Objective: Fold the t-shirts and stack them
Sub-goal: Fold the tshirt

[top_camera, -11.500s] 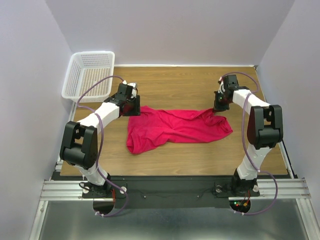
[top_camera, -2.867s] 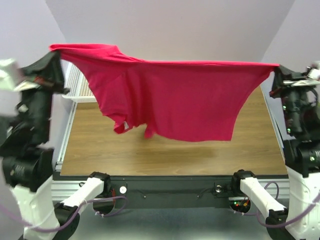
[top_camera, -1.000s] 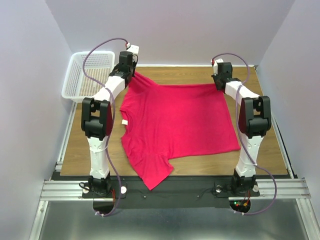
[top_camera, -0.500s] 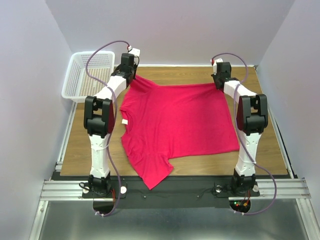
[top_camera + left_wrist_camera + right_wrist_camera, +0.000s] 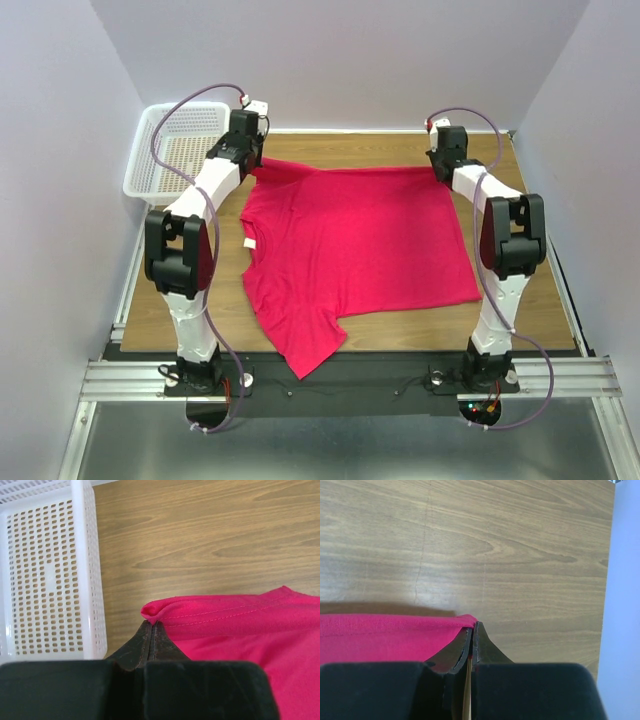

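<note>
A crimson-pink t-shirt (image 5: pixel 355 245) lies spread flat on the wooden table (image 5: pixel 462 277), its white neck label (image 5: pixel 248 243) at the left. One sleeve (image 5: pixel 305 350) reaches over the table's near edge. My left gripper (image 5: pixel 252 160) is shut on the shirt's far-left corner. In the left wrist view the pinched hem (image 5: pixel 165 611) bunches just past that gripper's (image 5: pixel 151 624) tips. My right gripper (image 5: pixel 441 172) is shut on the far-right corner. The right wrist view shows the cloth's edge (image 5: pixel 395 630) running left from that gripper's (image 5: pixel 474 625) tips.
A white mesh basket (image 5: pixel 180 150) stands at the far left corner, close beside my left gripper, and shows in the left wrist view as the basket (image 5: pixel 50 570). Bare wood (image 5: pixel 520 555) lies beyond the shirt's far edge. Walls enclose the table on three sides.
The left arm has swung its elbow outward to the left, and its gripper has shifted slightly toward the basket with the corner. The right arm and the spread shirt have hardly moved.
</note>
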`<state>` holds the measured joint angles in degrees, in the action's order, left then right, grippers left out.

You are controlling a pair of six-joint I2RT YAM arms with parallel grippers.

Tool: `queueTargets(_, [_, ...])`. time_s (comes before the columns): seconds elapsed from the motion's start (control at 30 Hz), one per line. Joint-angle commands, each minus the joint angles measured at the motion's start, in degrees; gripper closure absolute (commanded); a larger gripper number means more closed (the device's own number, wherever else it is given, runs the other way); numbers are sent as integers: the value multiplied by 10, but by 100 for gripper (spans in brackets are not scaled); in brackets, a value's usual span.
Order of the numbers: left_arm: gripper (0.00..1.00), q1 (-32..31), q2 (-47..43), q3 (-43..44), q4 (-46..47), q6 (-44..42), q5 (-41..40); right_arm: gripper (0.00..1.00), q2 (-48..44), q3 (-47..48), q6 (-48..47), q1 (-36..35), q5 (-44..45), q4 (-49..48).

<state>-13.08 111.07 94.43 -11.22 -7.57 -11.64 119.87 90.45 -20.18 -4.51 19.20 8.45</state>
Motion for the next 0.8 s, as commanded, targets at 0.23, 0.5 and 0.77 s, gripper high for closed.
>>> queueTargets(0.23, [99, 0, -95, -68, -35, 28, -14, 99, -79, -56, 20, 6, -10, -31])
queueTargets(0.5, [99, 0, -126, -106, -54, 58, 20, 99, -112, -102, 37, 6, 0, -31])
queueTargets(0.77, [99, -1, -149, -133, -71, 74, 47, 99, -138, -119, 46, 5, 7, -31])
